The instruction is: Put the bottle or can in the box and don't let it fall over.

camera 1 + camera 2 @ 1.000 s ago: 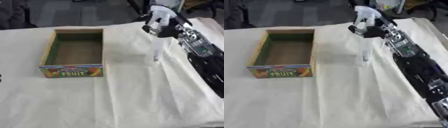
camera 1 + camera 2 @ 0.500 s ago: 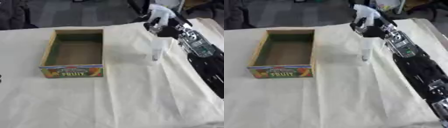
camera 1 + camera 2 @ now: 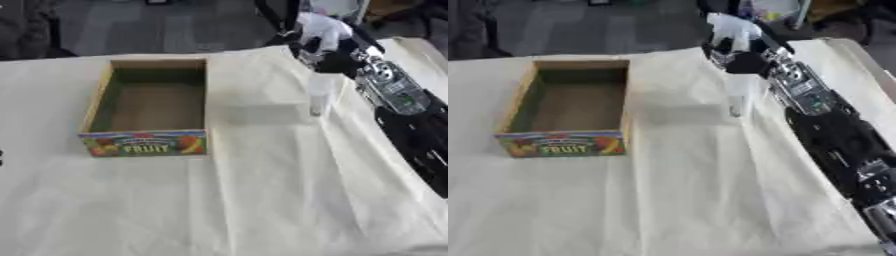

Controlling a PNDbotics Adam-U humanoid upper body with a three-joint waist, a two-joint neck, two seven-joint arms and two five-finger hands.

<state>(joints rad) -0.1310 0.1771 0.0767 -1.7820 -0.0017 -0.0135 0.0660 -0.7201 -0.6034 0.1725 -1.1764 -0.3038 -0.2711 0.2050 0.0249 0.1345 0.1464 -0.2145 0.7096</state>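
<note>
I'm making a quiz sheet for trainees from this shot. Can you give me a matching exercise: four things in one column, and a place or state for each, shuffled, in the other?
Things:
1. clear bottle
2. fruit box
3. right hand
4. cloth

States:
A. covers the table
B. curled round the bottle's top
C. upright, right of the box
D. open-topped, empty

Pairs: 1-C, 2-D, 3-B, 4-A

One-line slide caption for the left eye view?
Right hand holds a clear bottle upright, right of the empty fruit box.
</note>
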